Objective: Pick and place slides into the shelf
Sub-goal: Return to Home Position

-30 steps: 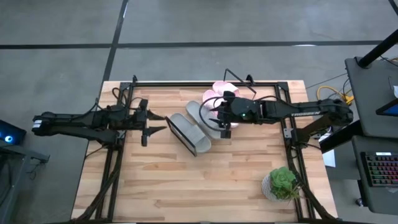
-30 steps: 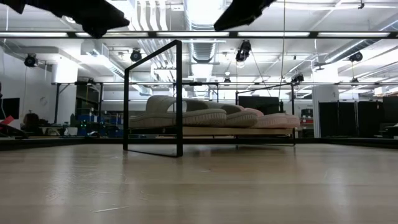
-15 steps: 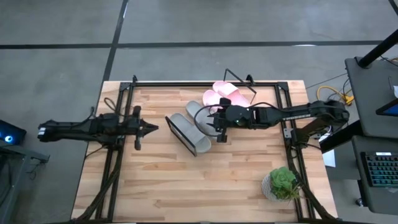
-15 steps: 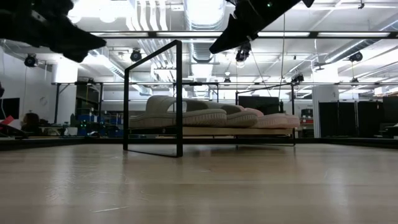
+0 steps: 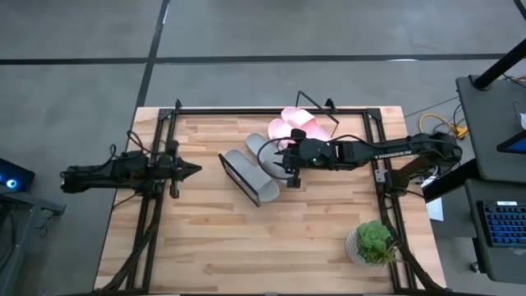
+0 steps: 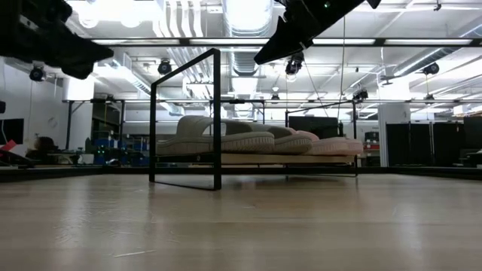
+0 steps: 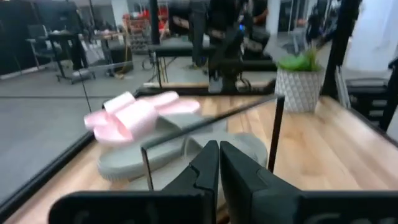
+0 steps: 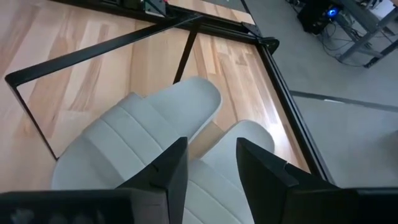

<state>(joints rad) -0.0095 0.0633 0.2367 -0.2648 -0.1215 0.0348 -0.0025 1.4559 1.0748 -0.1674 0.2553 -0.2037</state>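
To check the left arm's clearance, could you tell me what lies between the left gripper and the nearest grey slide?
Bare tabletop, then the shelf's black wire frame just before the grey slide; the high and left wrist views show it.

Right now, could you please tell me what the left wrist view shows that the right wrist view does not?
Only the left wrist view shows the pink slides, the potted plant and the right arm beyond them, past the shut left claw. Only the right wrist view shows the rounded ends of both grey slides from close above, under the open right claw. Both show the grey slides, the shelf's black wire frame and the wooden tabletop.
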